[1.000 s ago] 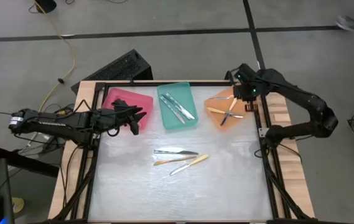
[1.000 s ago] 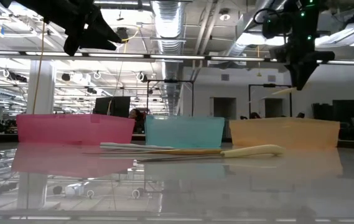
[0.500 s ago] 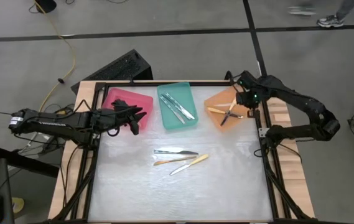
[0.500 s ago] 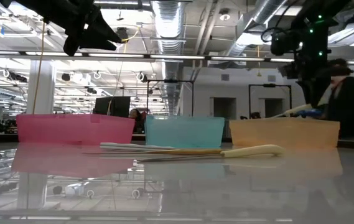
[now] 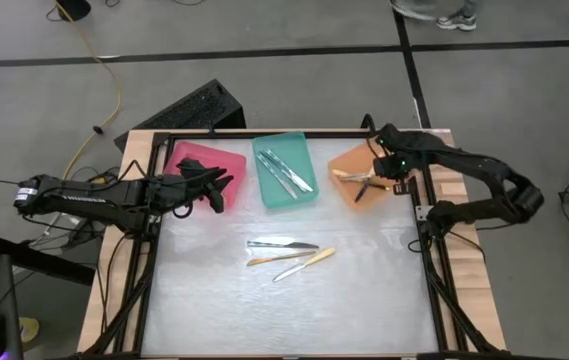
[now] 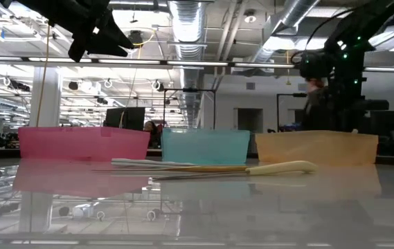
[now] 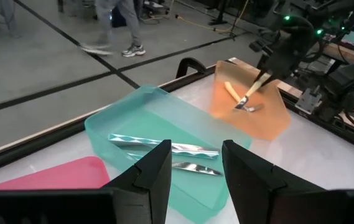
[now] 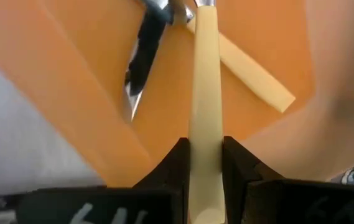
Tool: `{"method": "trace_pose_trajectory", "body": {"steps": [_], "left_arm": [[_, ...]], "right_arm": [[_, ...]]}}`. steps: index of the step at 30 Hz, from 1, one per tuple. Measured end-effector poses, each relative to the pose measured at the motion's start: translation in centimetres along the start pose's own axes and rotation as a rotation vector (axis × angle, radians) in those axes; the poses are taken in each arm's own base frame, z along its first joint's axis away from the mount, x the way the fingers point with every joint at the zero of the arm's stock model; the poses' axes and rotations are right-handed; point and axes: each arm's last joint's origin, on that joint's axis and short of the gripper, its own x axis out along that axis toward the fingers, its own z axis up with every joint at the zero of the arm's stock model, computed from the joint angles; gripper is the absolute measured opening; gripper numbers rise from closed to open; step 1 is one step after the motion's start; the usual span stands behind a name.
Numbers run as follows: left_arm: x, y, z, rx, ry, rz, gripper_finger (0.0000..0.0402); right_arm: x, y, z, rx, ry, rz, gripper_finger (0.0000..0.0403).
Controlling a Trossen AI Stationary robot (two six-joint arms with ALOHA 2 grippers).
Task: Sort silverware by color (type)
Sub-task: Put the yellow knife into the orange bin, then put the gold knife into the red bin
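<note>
Three utensils (image 5: 289, 255) lie mid-table. Right gripper (image 8: 203, 163), inside the orange tray (image 5: 342, 190), pinches a pale yellow-handled utensil (image 8: 205, 93). Left gripper (image 7: 193, 163) hovers with fingers apart beside the pink tray (image 5: 186, 163). No legible writing.

We find no text we can read with confidence — only partial white marks, cut off by the frame edge, on the dark body of the right gripper (image 8: 204, 165) in its wrist view.

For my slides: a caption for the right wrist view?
Right gripper holds a pale yellow-handled utensil over the orange tray.
</note>
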Motion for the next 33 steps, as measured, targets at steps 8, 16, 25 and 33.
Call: {"method": "trace_pose_trajectory", "body": {"steps": [8, 16, 25, 33], "left_arm": [[0.0, 0.0, 0.0, 0.0, 0.0, 0.0, 0.0126], [0.0, 0.0, 0.0, 0.0, 0.002, -0.005, 0.0126], [0.0, 0.0, 0.0, 0.0, 0.002, -0.005, 0.0126], [0.0, 0.0, 0.0, 0.0, 0.002, -0.005, 0.0126]], "right_arm": [[1.4, -0.5, 0.7, 0.015, 0.011, 0.015, 0.0065], [3.1, -0.5, 1.2, 0.053, 0.064, 0.081, 0.0067], [4.0, -0.4, 1.4, 0.131, 0.099, 0.111, 0.0097], [3.4, -0.5, 1.3, 0.25, 0.082, 0.081, 0.0163]]}}
